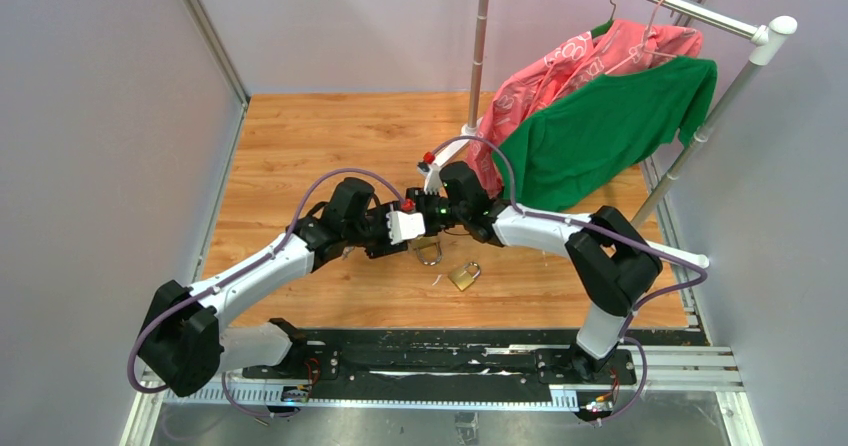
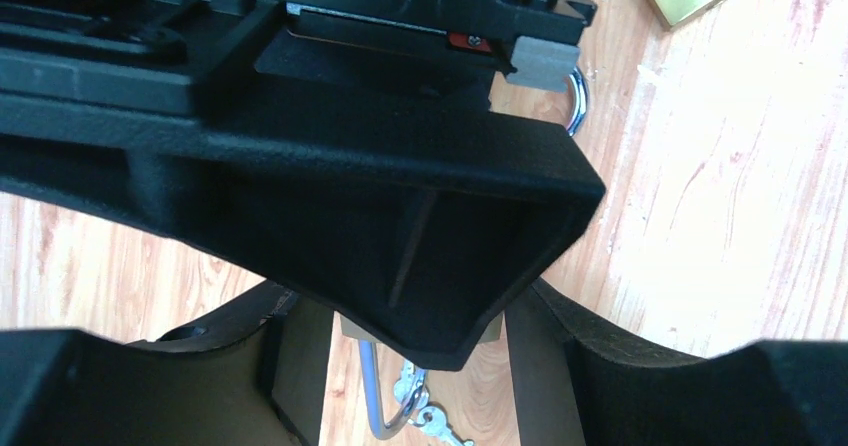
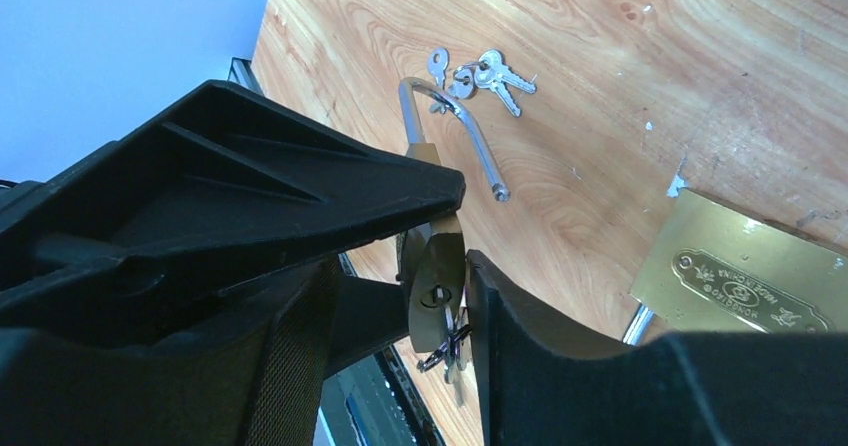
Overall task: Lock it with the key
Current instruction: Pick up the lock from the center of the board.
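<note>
left hand (image 2: 410, 361) half-open, steadying brass padlock (image 3: 422, 316) so keyhole (image 3: 433, 294) faces right hand (image 3: 450, 251) | right hand brackets keyed end, grip unclear | second padlock (image 1: 463, 274) at 4 o'clock

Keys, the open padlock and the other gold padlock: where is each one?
keys (image 3: 487, 69), right wrist view, the head of one key
open padlock (image 3: 436, 266), right wrist view, its brass body
other gold padlock (image 3: 735, 278), right wrist view, its flat face

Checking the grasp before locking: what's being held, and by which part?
The left end effector clamps the open padlock by its brass body; its shackle sticks out free.
</note>
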